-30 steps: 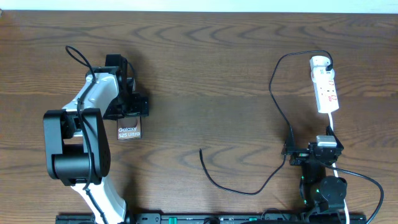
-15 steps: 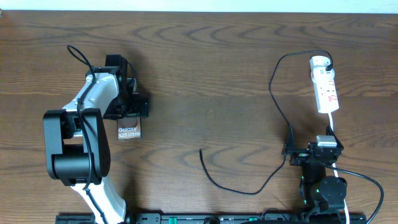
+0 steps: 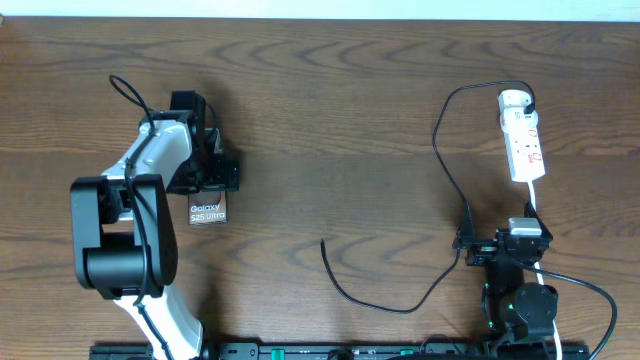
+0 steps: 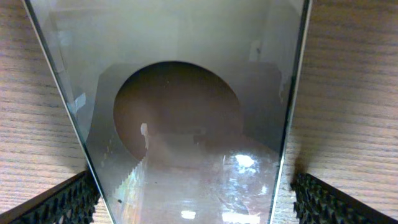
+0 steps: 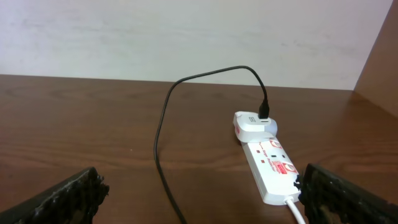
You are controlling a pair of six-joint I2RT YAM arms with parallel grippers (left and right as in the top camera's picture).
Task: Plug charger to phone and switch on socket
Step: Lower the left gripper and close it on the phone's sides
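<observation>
Currently your left gripper [image 4: 193, 185] straddles the phone [image 3: 209, 212], flat on the table [image 3: 330, 120] at its left; open, not clamped. Your right gripper [image 5: 200, 186] gapes, empty. Risk (glossy slab): a loose pinch lets it skid; charger tip [image 3: 323, 243] lies well apart, mid-table.

You are looking at a dark brown desk [image 3: 330, 120] whose flowing wood grain fills the overhead view, evenly lit with a soft sheen. Along its far edge you see a pale strip [image 3: 320, 8]. In the right wrist view, a plain off-white wall [image 5: 155, 37] rises behind the desk, and a brown wooden panel [image 5: 380, 56] stands at the right.
</observation>
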